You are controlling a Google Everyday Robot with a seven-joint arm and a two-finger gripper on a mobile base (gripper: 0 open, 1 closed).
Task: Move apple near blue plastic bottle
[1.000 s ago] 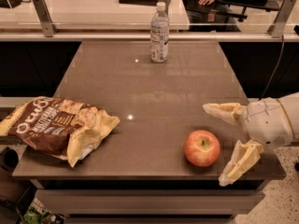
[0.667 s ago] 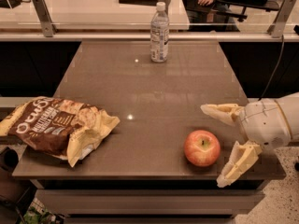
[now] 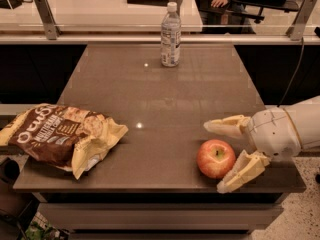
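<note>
**A:** In the camera view, where does the gripper [image 3: 215, 157] sit?

**B:** Lower right of the frame, reaching in from the right edge. Its jaws are spread wide around the apple [image 3: 214, 160] and hold nothing. The upper finger [image 3: 227, 125] stands clear above the fruit. The lower finger [image 3: 242, 171] looks just beside it, perhaps touching.

**A:** And the apple itself?

**B:** On the table [image 3: 150, 94], near the front right edge. The blue plastic bottle [image 3: 170, 35] stands upright at the top centre, well apart from it.

**A:** What could spoil things from here?

**B:** I'd say the apple is the main worry. It's round, so if one finger meets it first as the jaws close, it may roll away, and the table edge is near. A shallow pinch could also let it slip during the carry. At the far end, setting it down too close could tip the light bottle. The chip bag [image 3: 65, 136] at lower left is out of the way.
</note>
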